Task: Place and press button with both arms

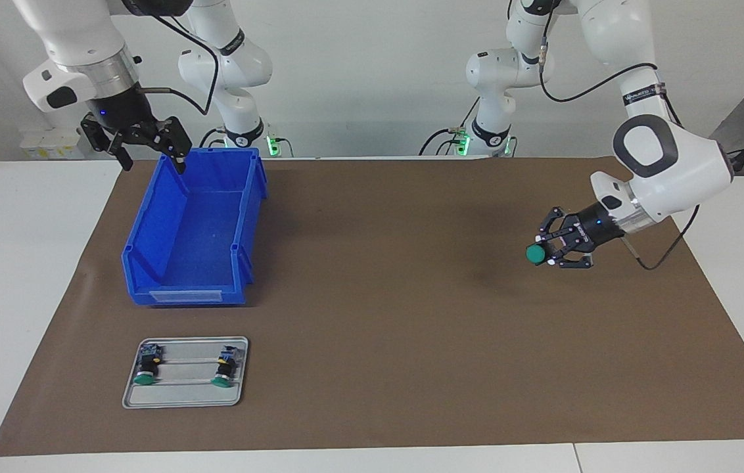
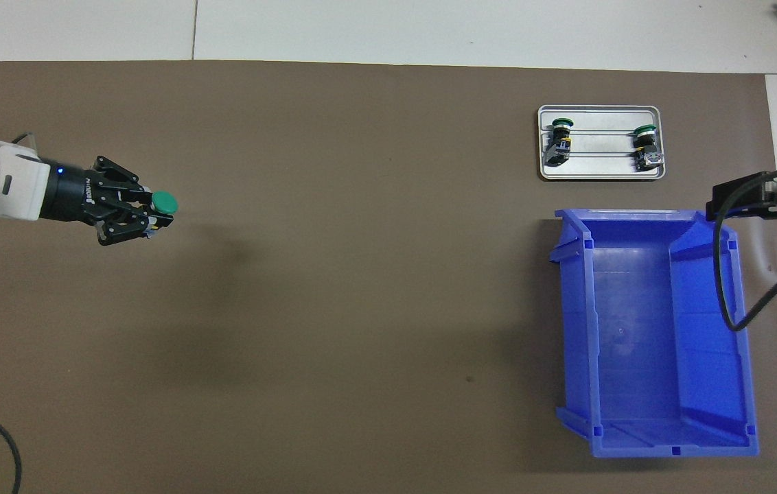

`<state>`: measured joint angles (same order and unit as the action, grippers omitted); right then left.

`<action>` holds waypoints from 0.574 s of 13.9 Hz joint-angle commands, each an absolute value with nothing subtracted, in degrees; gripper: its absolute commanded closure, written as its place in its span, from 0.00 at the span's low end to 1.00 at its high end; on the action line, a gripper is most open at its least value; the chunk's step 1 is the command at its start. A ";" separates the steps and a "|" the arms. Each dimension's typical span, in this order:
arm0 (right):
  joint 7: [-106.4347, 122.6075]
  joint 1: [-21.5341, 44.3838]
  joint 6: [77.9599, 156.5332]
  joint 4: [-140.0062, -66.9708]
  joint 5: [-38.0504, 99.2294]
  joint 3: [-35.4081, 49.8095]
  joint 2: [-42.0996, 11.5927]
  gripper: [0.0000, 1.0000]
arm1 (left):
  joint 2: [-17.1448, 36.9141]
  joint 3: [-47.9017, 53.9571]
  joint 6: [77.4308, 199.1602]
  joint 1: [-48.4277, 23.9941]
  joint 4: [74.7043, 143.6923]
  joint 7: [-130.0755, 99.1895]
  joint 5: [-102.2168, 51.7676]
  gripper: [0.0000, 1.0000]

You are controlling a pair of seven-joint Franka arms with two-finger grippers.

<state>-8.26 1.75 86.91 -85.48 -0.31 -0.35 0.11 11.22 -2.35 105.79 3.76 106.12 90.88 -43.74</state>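
Note:
My left gripper [image 1: 548,253] is shut on a green-capped button [image 1: 535,254] and holds it sideways in the air over the brown mat, toward the left arm's end of the table. The cap points toward the table's middle. In the overhead view the left gripper [image 2: 149,211] and the button [image 2: 166,202] show the same hold. My right gripper [image 1: 152,154] hangs open and empty, high by the tray-side end of the blue bin [image 1: 148,223]. Only part of it shows in the overhead view [image 2: 745,199].
The blue bin [image 2: 635,329] stands empty toward the right arm's end. A small metal tray [image 1: 185,402] [image 2: 601,175] lies farther from the robots than the bin and carries two more green-capped buttons [image 1: 146,366] [image 1: 223,368]. The brown mat [image 1: 378,328] covers the table.

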 commanded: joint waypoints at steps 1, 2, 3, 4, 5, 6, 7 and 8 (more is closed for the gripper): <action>-6.94 1.14 86.40 -85.69 1.14 -0.09 0.35 0.00 | 5.11 -2.02 106.08 7.98 116.51 101.83 -51.04 0.70; -6.94 1.14 86.40 -85.69 1.14 -0.09 0.35 0.00 | 3.79 -2.02 106.26 8.43 119.59 104.04 -53.85 0.70; -6.94 1.14 86.40 -85.69 1.06 -0.09 0.35 0.00 | 2.65 -2.02 106.35 8.44 122.84 106.59 -58.31 0.70; -6.94 1.14 86.40 -85.69 1.14 -0.09 0.35 0.00 | 1.51 -2.11 106.52 8.70 126.61 110.70 -62.80 0.70; -6.94 1.14 86.40 -85.69 1.06 -0.09 0.35 0.00 | 0.89 -2.11 106.78 9.48 130.91 115.88 -68.15 0.70; -6.94 1.14 86.40 -85.69 1.05 -0.09 0.35 0.00 | 0.88 -2.11 106.70 9.41 134.00 120.71 -72.12 0.70; -6.94 1.14 86.40 -85.69 1.14 -0.09 0.35 0.00 | 1.66 -2.02 106.26 9.40 136.30 125.81 -75.03 0.70; -6.94 1.14 86.40 -85.69 1.06 -0.09 0.35 0.00 | 2.80 -2.02 106.26 9.14 138.32 130.56 -77.84 0.70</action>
